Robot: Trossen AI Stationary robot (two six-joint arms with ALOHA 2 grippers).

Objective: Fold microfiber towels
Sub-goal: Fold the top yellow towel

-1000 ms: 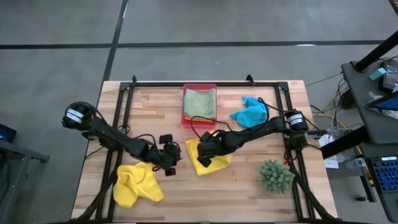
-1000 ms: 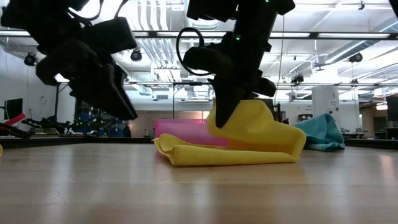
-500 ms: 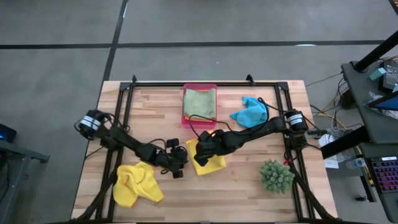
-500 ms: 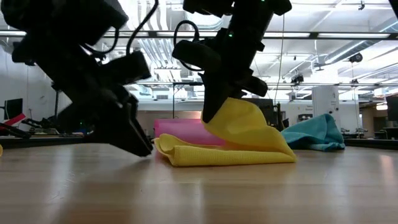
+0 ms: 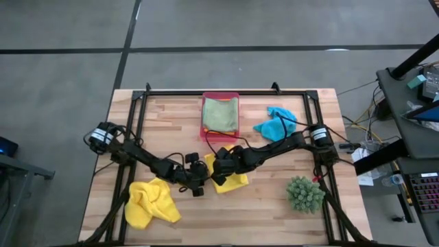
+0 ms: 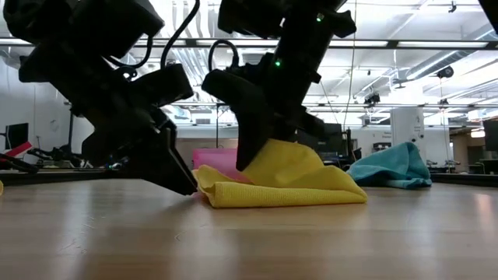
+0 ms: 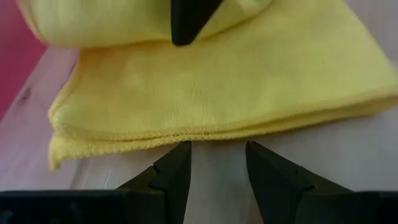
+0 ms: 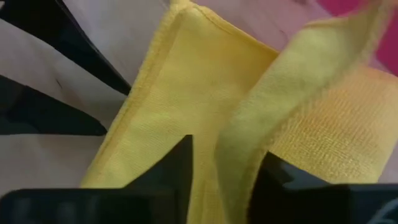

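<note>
From above, the pink tray stands at the far middle of the table and holds the light green towel, lying flat inside it. Just in front of the tray, the right gripper sits on the folded yellow towel, and the left gripper is beside the same towel's edge. A second yellow towel lies crumpled at the near left, the turquoise towel lies bunched to the right of the tray, and the spiky plant stands at the near right.

In the low view, the folded towel rests on the wood with its upper layer raised under the right gripper; the left gripper comes down to its edge.

In the left wrist view, the left fingers stand apart — open, holding nothing — just before the towel's hem.

In the right wrist view, a raised fold of the towel passes between the right fingers; I cannot tell if they clamp it or have let it loose.
</note>
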